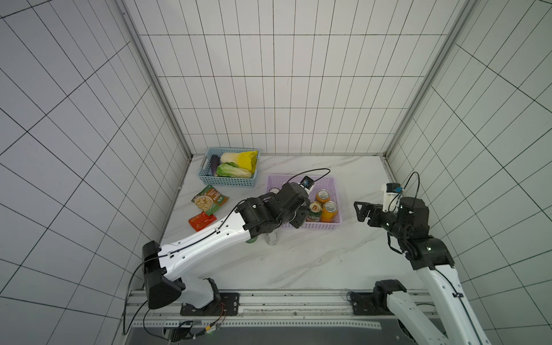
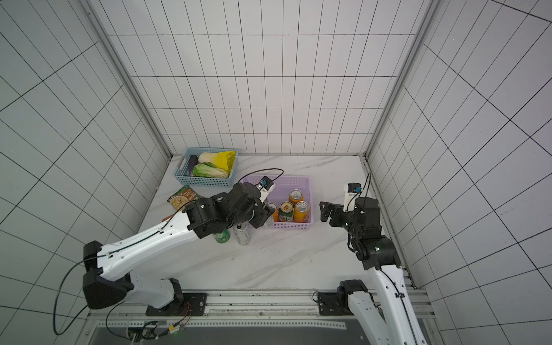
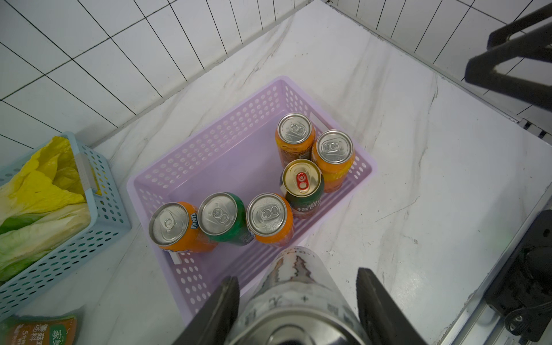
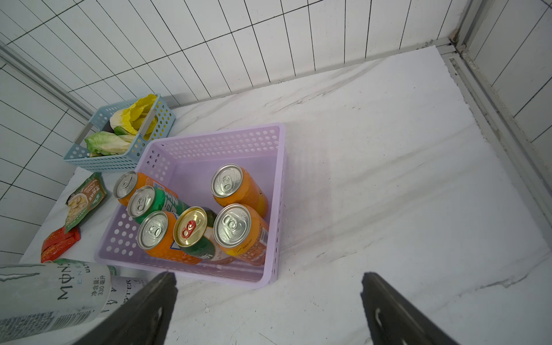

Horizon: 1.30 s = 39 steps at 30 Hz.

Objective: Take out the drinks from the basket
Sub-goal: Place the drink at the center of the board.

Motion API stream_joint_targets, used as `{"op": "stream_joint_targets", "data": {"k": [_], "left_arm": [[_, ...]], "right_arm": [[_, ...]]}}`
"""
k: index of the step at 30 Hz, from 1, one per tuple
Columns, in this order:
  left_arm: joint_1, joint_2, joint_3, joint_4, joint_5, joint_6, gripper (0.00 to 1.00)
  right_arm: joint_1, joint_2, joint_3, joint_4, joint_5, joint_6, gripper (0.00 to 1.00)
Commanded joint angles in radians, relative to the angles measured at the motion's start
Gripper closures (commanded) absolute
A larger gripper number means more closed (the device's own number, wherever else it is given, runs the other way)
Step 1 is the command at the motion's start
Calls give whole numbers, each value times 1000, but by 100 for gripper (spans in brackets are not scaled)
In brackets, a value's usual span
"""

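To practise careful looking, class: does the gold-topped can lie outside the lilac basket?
No, the gold-topped can stands upright inside the lilac basket.

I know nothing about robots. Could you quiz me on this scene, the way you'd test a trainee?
1. How many cans are inside the purple basket?
2. True or false: the right pincer is gripping a can.
3. What does the left pincer hold?
A. a cabbage
B. a silver can
C. a red packet

Key
1. Six.
2. False: it is open and holds nothing.
3. B.
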Motion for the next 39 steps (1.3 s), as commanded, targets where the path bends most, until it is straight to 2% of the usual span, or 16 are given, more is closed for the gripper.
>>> {"op": "stream_joint_targets", "data": {"k": [1, 11, 22, 39], "left_arm": [[-13, -47, -18, 63, -7, -33, 51], [-25, -41, -106, 122, -5, -56, 51], [-25, 40, -122, 139, -2, -93, 52], [-24, 126, -224, 284, -62, -108, 52]], "right_arm": [[-8, 4, 31, -2, 1, 5, 0], [-9, 18, 39, 4, -4, 7, 1], [-9, 18, 38, 4, -3, 7, 1], [-9, 19, 27, 4, 0, 7, 1]]}}
